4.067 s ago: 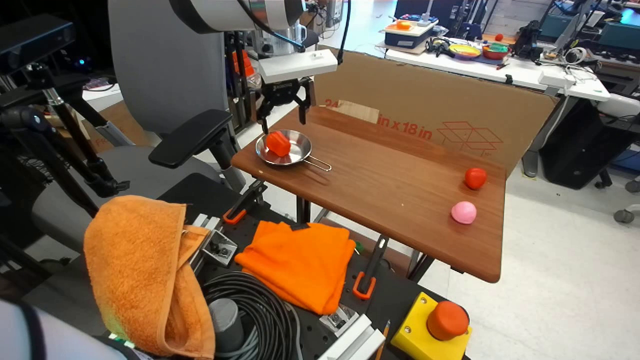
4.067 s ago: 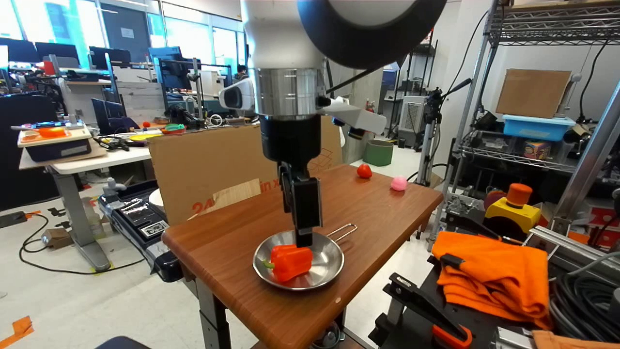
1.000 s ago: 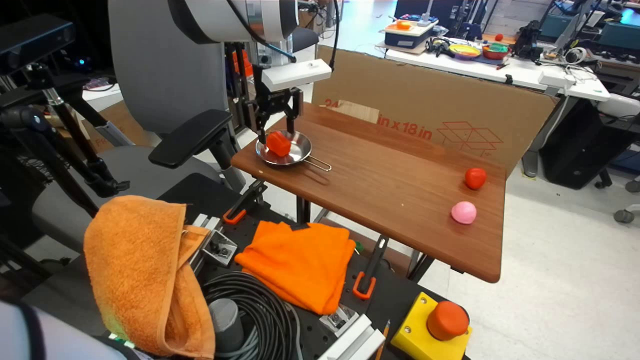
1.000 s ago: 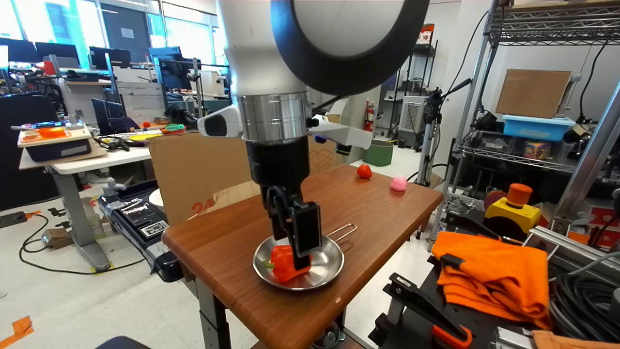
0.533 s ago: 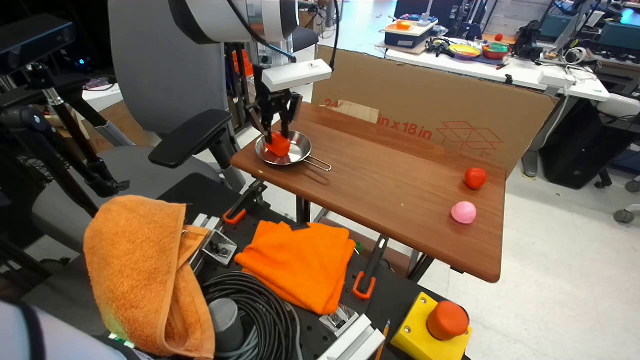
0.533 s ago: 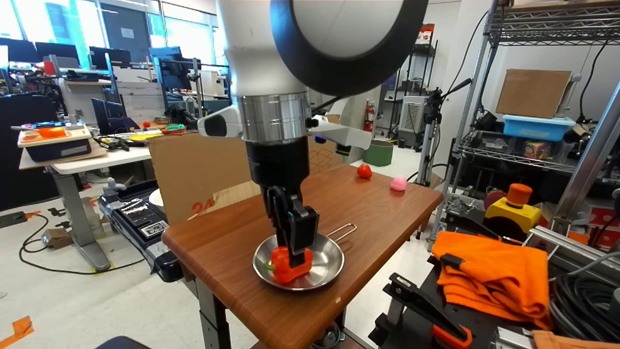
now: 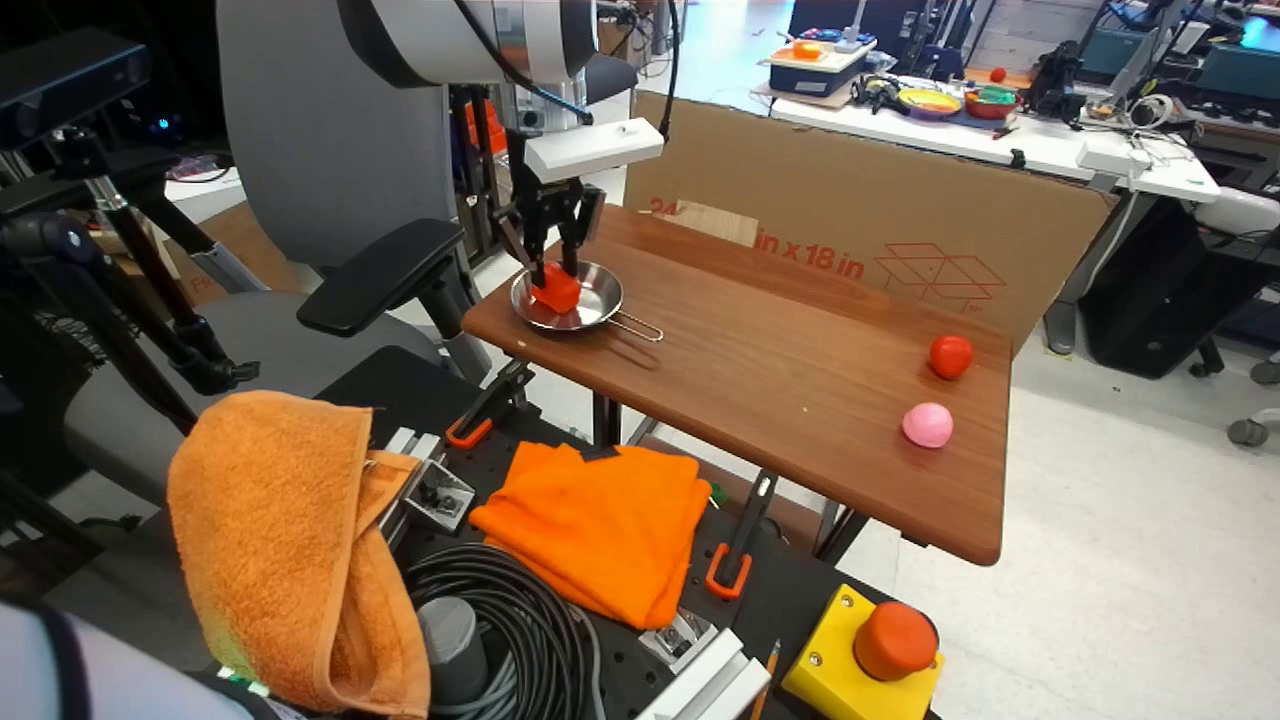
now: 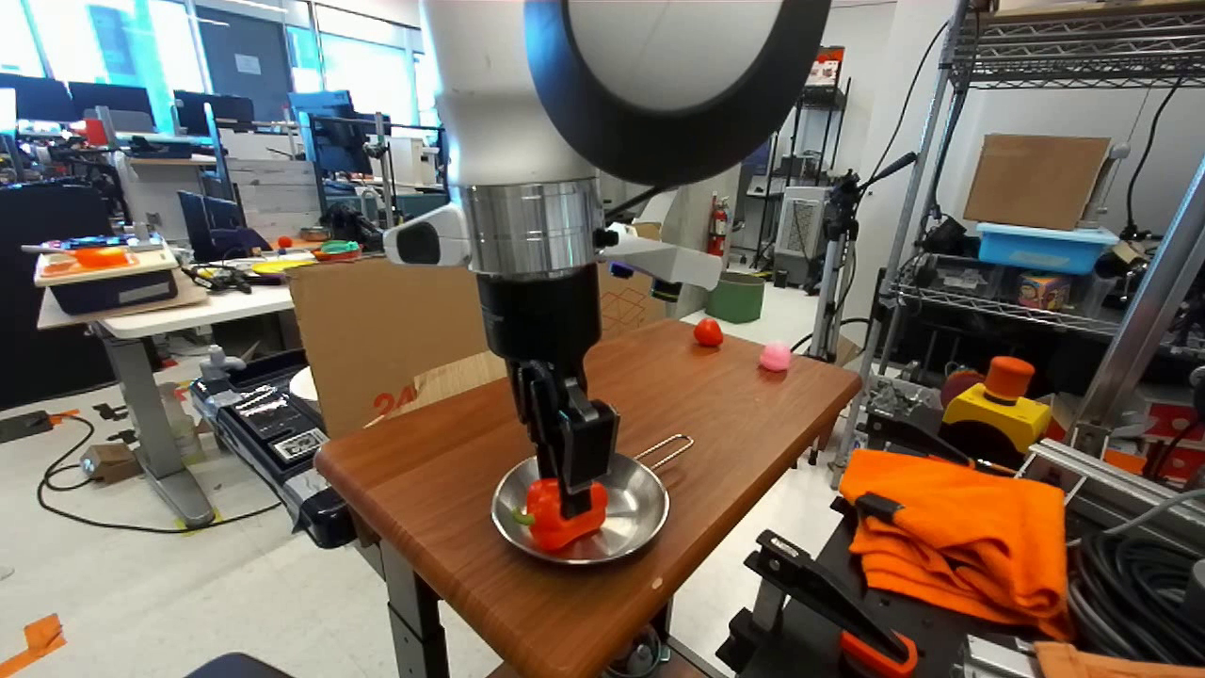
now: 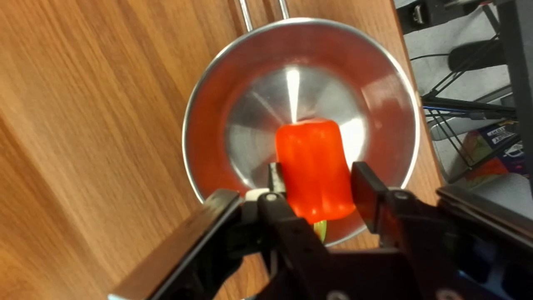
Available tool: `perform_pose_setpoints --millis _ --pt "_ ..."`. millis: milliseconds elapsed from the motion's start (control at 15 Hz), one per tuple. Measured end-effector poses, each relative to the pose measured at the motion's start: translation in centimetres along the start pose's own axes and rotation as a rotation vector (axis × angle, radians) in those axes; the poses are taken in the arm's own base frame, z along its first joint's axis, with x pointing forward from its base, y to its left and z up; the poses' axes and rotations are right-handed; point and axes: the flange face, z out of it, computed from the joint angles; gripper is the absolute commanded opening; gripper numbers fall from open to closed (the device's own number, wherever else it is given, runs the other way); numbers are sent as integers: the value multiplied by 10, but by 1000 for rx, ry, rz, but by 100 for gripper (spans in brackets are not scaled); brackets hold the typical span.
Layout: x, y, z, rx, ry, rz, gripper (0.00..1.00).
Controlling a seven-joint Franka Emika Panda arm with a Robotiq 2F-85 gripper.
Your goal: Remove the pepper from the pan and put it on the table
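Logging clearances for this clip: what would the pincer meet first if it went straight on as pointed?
Likely the floor of the pan: the pincer points down into it, gripping the pepper. Any gap beneath is unclear.

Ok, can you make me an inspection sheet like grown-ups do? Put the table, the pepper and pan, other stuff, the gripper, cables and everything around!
Surface: brown wood table, with a small pale spot near one edge.
Job's things: pepper inside the pan, not yet out on the table; pan sits near one end.
Clutter: red thing, maybe a tomato, and pink ball, both at the end away from the pan.
Gripper: shut on the pepper, one finger on each side.
Cables: black coil, off the table, beside the orange cloth.
Surroundings: cardboard wall along one side, grey chair, yellow box with a red button.
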Motion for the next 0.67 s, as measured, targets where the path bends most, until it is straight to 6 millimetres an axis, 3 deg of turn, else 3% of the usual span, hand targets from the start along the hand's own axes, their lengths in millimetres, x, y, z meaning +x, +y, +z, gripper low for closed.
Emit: perform_pose_setpoints --millis 333,667 --pt "1 1 -4 -7 4 2 19" --pt "1 6 -31 -51 26 25 19"
